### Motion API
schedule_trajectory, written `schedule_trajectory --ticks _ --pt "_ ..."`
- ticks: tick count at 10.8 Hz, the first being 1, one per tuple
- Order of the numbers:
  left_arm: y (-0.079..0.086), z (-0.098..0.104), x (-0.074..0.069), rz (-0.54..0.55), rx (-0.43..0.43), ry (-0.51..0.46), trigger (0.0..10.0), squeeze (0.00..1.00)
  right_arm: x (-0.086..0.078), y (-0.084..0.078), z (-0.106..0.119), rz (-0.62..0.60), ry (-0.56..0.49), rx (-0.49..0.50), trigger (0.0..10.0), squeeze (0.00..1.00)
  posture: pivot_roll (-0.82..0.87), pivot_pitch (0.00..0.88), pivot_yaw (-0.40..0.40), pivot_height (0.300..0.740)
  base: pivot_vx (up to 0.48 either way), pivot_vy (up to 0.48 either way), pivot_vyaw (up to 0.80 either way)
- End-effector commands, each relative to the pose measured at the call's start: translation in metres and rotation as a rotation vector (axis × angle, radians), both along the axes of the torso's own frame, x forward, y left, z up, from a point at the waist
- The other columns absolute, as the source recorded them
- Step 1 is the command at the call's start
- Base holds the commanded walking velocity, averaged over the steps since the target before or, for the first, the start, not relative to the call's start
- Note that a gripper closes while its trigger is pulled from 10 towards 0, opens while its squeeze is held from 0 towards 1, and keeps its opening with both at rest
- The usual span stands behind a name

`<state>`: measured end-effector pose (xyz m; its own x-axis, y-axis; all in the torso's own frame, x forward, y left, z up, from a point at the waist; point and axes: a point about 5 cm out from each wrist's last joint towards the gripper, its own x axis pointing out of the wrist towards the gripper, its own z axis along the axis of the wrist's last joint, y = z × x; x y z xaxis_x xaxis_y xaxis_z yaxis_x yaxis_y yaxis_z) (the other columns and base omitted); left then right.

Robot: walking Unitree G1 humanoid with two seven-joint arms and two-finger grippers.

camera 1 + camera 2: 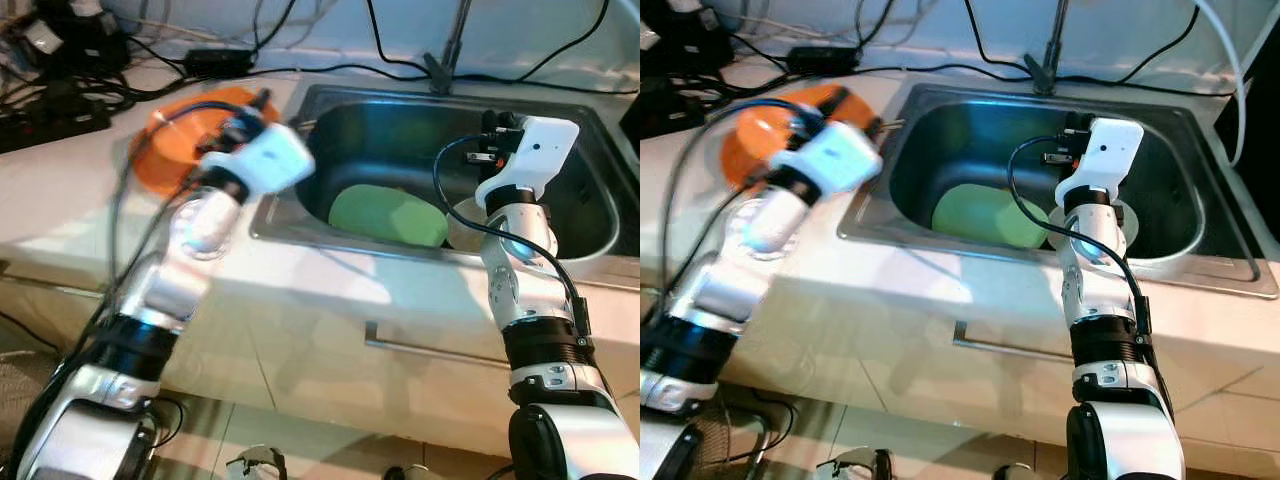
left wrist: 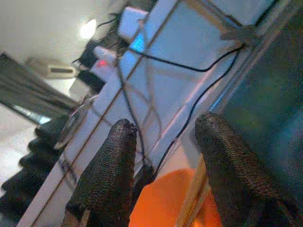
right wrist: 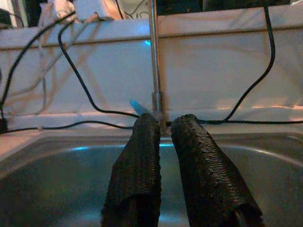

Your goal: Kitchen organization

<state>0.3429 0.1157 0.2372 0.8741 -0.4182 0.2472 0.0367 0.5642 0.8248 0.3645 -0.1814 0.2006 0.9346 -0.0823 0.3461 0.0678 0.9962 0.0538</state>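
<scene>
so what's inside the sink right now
A green cutting board lies on the bottom of the sink, with a pale round dish beside it. The right arm covers part of the dish. The right gripper, fingers nearly together, hangs over the basin.

Left gripper (image 2: 163,142) jaws apart; right gripper (image 3: 163,137) jaws nearly closed.
</scene>
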Motion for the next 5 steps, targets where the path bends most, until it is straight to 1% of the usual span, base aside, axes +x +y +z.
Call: schedule_trajectory --ticks 1,2,3,4,5 --pt "-0.005 0.000 0.003 0.000 0.039 0.002 10.0 0.00 0.002 0.004 0.003 0.015 0.001 0.011 10.0 0.00 0.14 0.086 0.023 0.740 0.000 0.000 0.00" --pt "-0.016 -0.003 0.009 -0.007 0.031 0.045 10.0 0.00 0.002 0.005 0.004 0.019 -0.002 0.010 10.0 0.00 0.13 0.088 0.022 0.740 0.000 0.000 0.00" --pt "-0.028 -0.005 0.013 -0.050 0.012 0.070 10.0 0.00 0.002 0.004 0.004 0.017 -0.003 0.011 10.0 0.00 0.13 0.088 0.022 0.740 0.000 0.000 0.00" --pt "-0.037 -0.003 0.014 -0.055 0.070 0.040 10.0 0.00 0.001 0.004 0.004 0.017 -0.004 0.011 10.0 0.00 0.13 0.088 0.023 0.740 0.000 0.000 0.00" --pt "-0.046 -0.003 0.017 -0.047 0.103 0.032 10.0 0.00 0.001 0.005 0.004 0.017 -0.004 0.012 10.0 0.00 0.13 0.085 0.024 0.740 0.000 0.000 0.00"
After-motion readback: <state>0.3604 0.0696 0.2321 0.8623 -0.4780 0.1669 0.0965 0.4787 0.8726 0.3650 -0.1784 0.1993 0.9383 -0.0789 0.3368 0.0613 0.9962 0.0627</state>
